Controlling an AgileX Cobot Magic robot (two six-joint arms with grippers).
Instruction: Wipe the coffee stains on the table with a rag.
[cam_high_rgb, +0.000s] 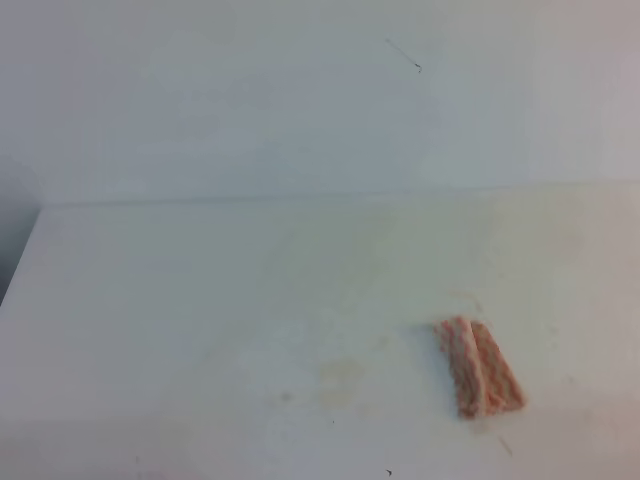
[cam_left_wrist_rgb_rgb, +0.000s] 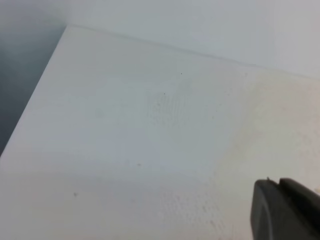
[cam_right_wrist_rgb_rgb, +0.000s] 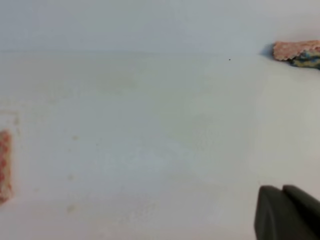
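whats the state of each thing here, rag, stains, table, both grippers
rag: folded, lying flat on the table, nothing touching it
coffee stains: pale tan blotches, not yet wiped, apart from the rag
table: white, faintly smudged
left gripper: only a dark corner shows, above bare table, open or shut unclear
right gripper: only a dark corner shows, holding nothing visible, open or shut unclear

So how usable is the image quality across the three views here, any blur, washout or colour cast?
Exterior high view: soft and washed out; the rag reads clearly, but the coffee stains are barely visible on the table. Left wrist view: blurry, a warm cast at right, a dark tool corner out of focus. Right wrist view: soft too, rag cut by the left edge, tool blurred.
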